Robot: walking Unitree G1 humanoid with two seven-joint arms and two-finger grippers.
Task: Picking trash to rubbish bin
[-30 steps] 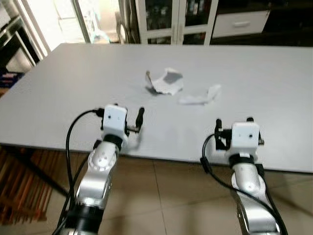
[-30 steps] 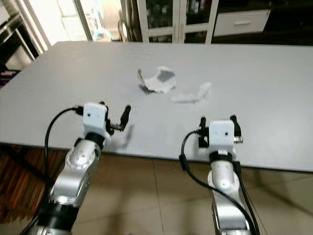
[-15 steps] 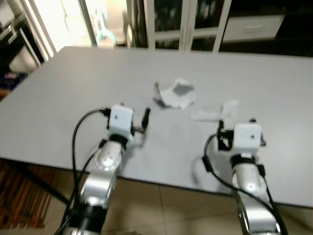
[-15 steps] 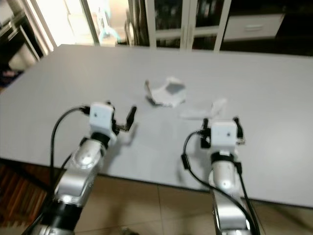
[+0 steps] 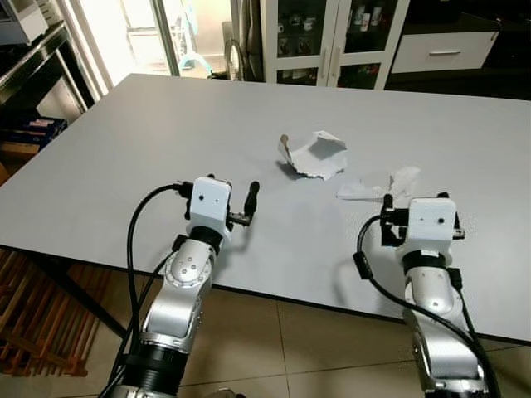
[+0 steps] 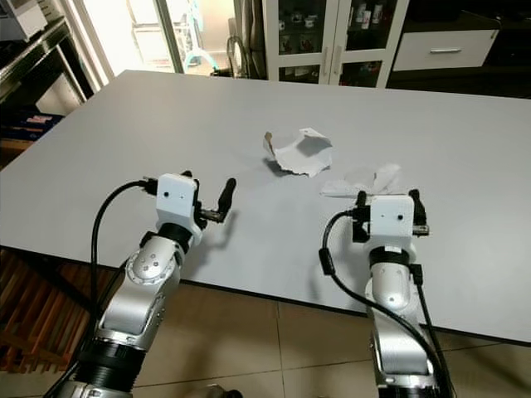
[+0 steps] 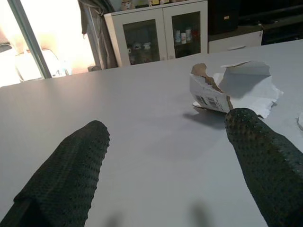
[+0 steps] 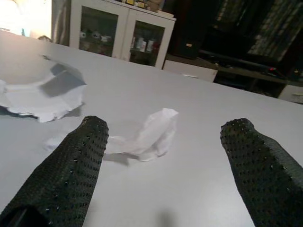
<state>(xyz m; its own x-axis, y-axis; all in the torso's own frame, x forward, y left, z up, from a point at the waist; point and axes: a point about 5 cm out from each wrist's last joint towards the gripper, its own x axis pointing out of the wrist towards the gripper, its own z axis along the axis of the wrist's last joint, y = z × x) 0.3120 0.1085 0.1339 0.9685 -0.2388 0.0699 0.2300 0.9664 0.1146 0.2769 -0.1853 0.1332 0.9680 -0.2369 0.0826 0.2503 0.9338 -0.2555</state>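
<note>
A torn white paper wrapper [image 5: 315,155] lies crumpled near the middle of the grey table [image 5: 124,149]. A small crumpled white tissue [image 5: 382,184] lies to its right. My left gripper [image 5: 231,189] is open over the table's near part, short of the wrapper [image 7: 236,87] and to its left. My right gripper [image 5: 415,199] is open, low over the table, with the tissue [image 8: 151,135] just ahead of its fingers. Nothing sits between either pair of fingers.
A white glass-door cabinet [image 5: 332,41] and a white drawer unit [image 5: 448,51] stand behind the table. A metal shelf [image 5: 33,66] is at the far left. Wooden slats [image 5: 33,315] lie on the tiled floor under the table's left edge.
The whole view has shifted: I have come closer to the table, and both grippers now reach further over it toward the trash. Both stay open.
</note>
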